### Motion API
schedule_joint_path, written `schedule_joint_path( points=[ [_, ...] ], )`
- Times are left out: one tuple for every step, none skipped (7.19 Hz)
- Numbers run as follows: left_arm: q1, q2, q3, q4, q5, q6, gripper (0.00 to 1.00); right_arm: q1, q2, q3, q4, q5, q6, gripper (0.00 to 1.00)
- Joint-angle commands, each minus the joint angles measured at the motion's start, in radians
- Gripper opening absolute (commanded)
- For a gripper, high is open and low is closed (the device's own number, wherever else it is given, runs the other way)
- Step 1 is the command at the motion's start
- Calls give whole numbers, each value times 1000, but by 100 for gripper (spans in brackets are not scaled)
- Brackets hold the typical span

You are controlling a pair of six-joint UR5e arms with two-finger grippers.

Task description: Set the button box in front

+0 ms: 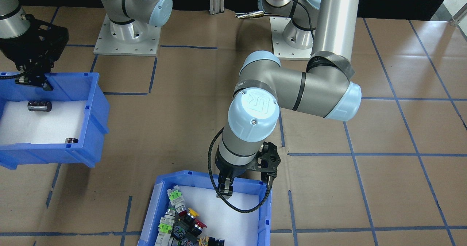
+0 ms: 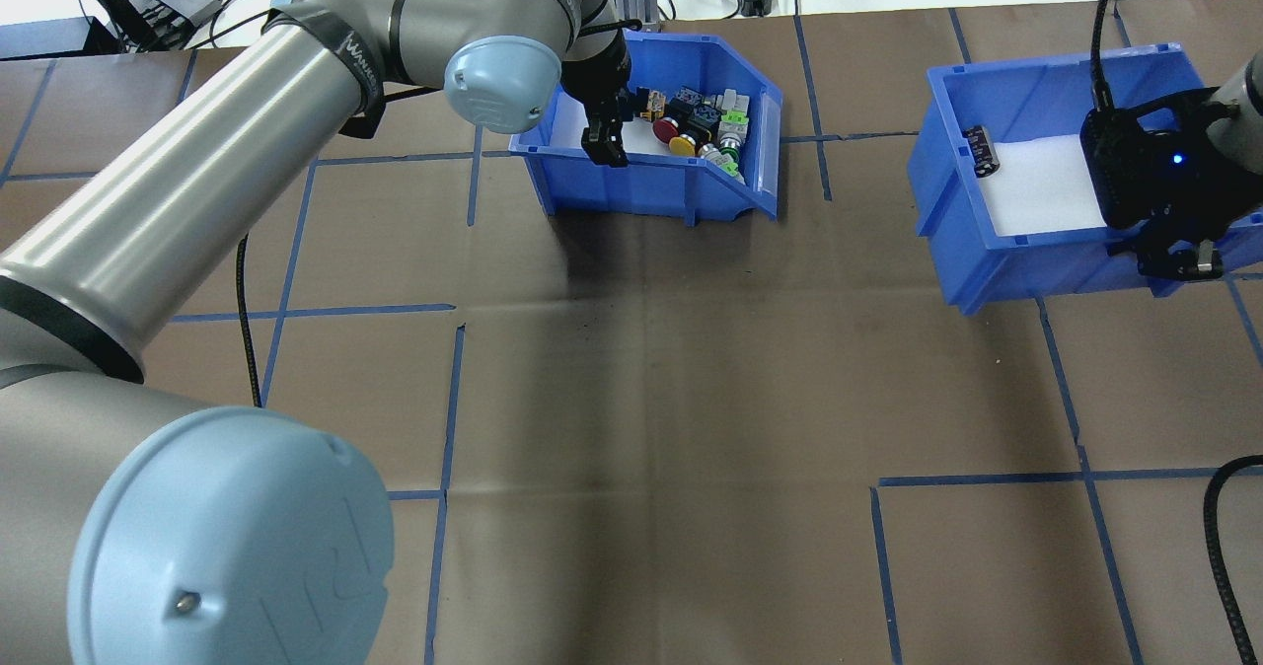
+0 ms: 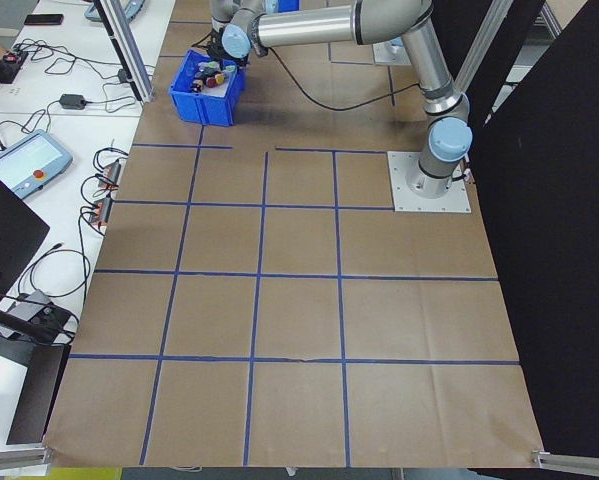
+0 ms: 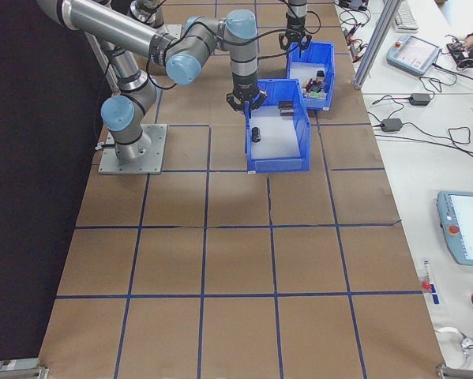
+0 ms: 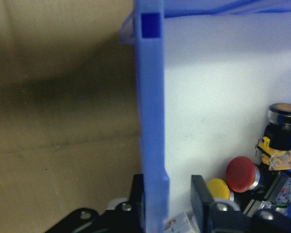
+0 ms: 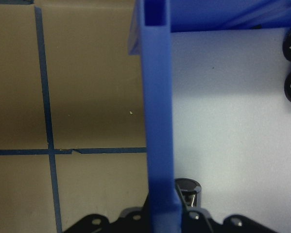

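Straddling button box (image 2: 681,189) wall, left gripper (image 2: 604,144)

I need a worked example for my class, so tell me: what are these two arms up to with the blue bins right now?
Each arm has a gripper at the near wall of a blue bin. The left gripper straddles the wall of the button box, one finger outside and one inside; whether it is clamped is unclear. The box sits at the table's far side. The right gripper is closed on the wall of the other bin, which holds black cylindrical parts.
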State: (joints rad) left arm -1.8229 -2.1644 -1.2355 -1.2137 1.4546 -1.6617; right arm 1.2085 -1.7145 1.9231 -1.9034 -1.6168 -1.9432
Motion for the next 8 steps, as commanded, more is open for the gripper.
schedule_joint_path(
  points=[
    [52,111,7,-183,10,220,100,0,-4,4,6,-1,3,1],
    [95,180,-7,-270,10,385,100,3,-22,10,50,0,9,1],
    [118,231,-7,-368,36,528,100,5,-55,36,78,0,13,1],
    [137,289,-10,-432,76,669,100,6,-80,65,76,0,18,1],
    [160,345,-19,-488,79,800,100,16,-155,155,78,50,82,1],
    [203,397,-42,-519,84,1036,100,43,-181,183,79,73,116,1],
    [262,452,-77,-532,82,1273,100,116,-192,209,76,71,198,1],
    [272,512,-125,-544,82,1514,100,216,-194,221,64,57,301,1]
  ],
)
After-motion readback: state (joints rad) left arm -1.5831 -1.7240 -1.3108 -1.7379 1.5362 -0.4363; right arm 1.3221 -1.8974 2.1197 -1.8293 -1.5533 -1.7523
